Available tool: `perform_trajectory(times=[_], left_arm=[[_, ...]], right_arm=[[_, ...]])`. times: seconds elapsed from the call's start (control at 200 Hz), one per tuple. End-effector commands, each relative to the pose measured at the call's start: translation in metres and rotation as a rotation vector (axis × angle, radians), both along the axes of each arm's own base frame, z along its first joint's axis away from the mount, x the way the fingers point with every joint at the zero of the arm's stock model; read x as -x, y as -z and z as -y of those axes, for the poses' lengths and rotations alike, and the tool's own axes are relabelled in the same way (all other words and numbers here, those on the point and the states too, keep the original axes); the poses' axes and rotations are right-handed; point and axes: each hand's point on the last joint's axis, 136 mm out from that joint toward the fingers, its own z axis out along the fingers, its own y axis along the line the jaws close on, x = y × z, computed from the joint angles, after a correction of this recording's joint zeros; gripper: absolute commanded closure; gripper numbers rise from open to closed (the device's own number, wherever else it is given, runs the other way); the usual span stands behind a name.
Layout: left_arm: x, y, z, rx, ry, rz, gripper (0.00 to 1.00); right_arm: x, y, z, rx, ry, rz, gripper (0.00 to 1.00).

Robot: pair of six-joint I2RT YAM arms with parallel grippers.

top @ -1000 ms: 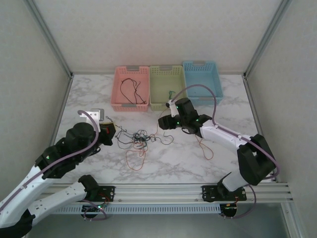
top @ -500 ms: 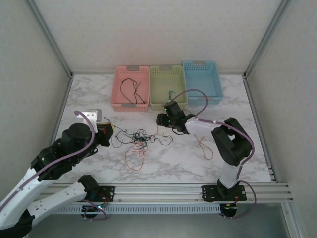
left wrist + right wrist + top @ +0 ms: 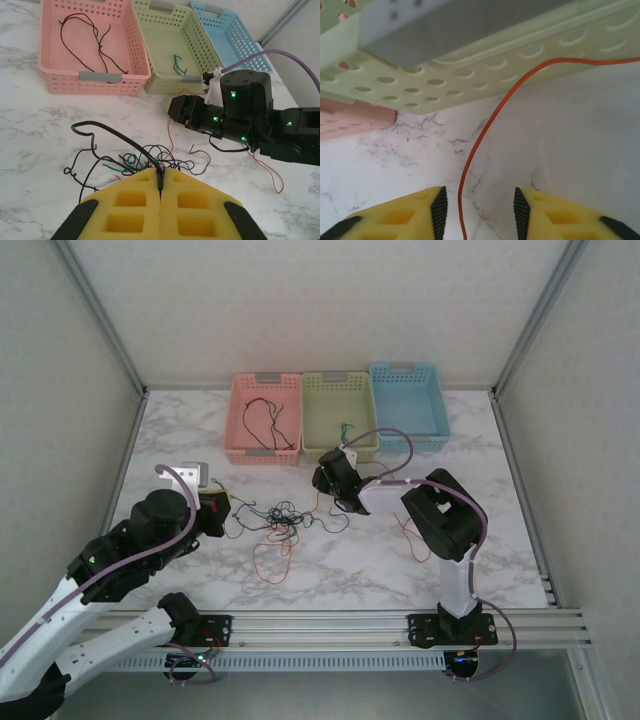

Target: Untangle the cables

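The cables [image 3: 280, 518] lie as a tangle of thin black, green and orange wires on the marble table, seen closer in the left wrist view [image 3: 150, 157]. My left gripper [image 3: 161, 175] is shut on a black cable [image 3: 120, 137] that arches up out of the tangle's left side; from above it sits left of the tangle [image 3: 215, 512]. My right gripper [image 3: 322, 480] hangs low at the tangle's right end, just in front of the green basket. Its jaws stand open [image 3: 480, 210], with an orange wire [image 3: 485, 135] running between them, touching neither pad.
Three baskets stand at the back: pink [image 3: 265, 453] holding a black cable [image 3: 95, 40], green [image 3: 322, 450] holding a green piece [image 3: 177, 62], and blue [image 3: 440, 420]. An orange loop [image 3: 270, 565] lies in front of the tangle. More orange wire [image 3: 415, 540] trails right.
My right gripper has moved left and down toward the tangle's right end, the arm folding in, and its jaws have narrowed. The left gripper keeps its hold and has barely shifted.
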Motion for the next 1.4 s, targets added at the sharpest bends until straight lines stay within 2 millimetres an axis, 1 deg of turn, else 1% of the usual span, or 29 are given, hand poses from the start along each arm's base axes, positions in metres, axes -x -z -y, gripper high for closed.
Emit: perform_trajectory(times=[0.0,0.105,0.18,0.25,0.35,0.39,0.506,0.596,0.661,0.726,0.786,0.851,0.916,0.936,0.946,1.066,1.156,1.246,1.341,1.396], left_arm=[[0.0,0.004,0.0,-0.01,0.003,-0.004,1.0],[-0.001,0.006,-0.001,-0.013,0.0,-0.004,1.0],[-0.001,0.005,-0.001,-0.015,-0.003,-0.001,1.0],[-0.001,0.004,-0.004,-0.019,-0.011,0.0,1.0],[-0.001,0.001,-0.01,-0.025,-0.034,0.01,1.0],[0.0,-0.001,-0.014,-0.031,-0.05,0.016,1.0],[0.001,-0.005,-0.029,-0.057,-0.101,0.027,1.0],[0.003,-0.009,-0.041,-0.077,-0.139,0.034,1.0],[0.005,-0.012,-0.05,-0.094,-0.166,0.039,1.0],[0.007,-0.015,-0.06,-0.113,-0.196,0.047,1.0],[0.01,-0.02,-0.073,-0.136,-0.239,0.058,1.0],[0.014,-0.026,-0.087,-0.153,-0.282,0.076,1.0],[0.019,-0.035,-0.103,-0.164,-0.331,0.101,1.0],[0.021,-0.037,-0.108,-0.165,-0.346,0.109,1.0],[0.021,-0.039,-0.111,-0.167,-0.354,0.114,1.0],[0.034,-0.06,-0.142,-0.159,-0.451,0.173,1.0],[0.045,-0.079,-0.165,-0.142,-0.509,0.224,1.0],[0.057,-0.1,-0.185,-0.125,-0.556,0.271,1.0],[0.065,-0.119,-0.194,-0.097,-0.554,0.31,1.0],[0.064,-0.125,-0.186,-0.078,-0.506,0.319,1.0]], right_arm=[[-0.012,-0.009,-0.006,-0.029,0.038,0.042,0.69],[-0.009,-0.007,-0.006,-0.039,0.027,0.041,0.82],[-0.006,-0.014,-0.007,-0.046,0.008,0.058,0.92],[-0.002,-0.023,-0.003,-0.039,-0.009,0.083,1.0],[0.006,-0.042,0.009,-0.021,-0.022,0.125,1.0],[0.01,-0.049,0.018,-0.017,-0.019,0.138,1.0],[0.021,-0.065,0.052,-0.025,0.014,0.159,1.0],[0.029,-0.074,0.085,-0.025,0.041,0.171,1.0],[0.032,-0.081,0.115,-0.001,0.078,0.178,1.0],[0.033,-0.092,0.148,0.004,0.122,0.199,1.0],[0.035,-0.101,0.183,0.011,0.186,0.21,1.0],[0.037,-0.111,0.216,0.009,0.245,0.225,1.0],[0.038,-0.118,0.245,0.0,0.295,0.225,1.0],[0.039,-0.12,0.249,-0.001,0.298,0.224,1.0],[0.039,-0.12,0.254,0.002,0.309,0.225,1.0],[0.044,-0.122,0.285,0.012,0.38,0.193,1.0],[0.047,-0.123,0.299,-0.002,0.427,0.186,1.0],[0.048,-0.116,0.309,-0.002,0.463,0.159,1.0],[0.048,-0.108,0.315,-0.003,0.484,0.134,1.0],[0.046,-0.106,0.311,-0.019,0.463,0.132,1.0]])
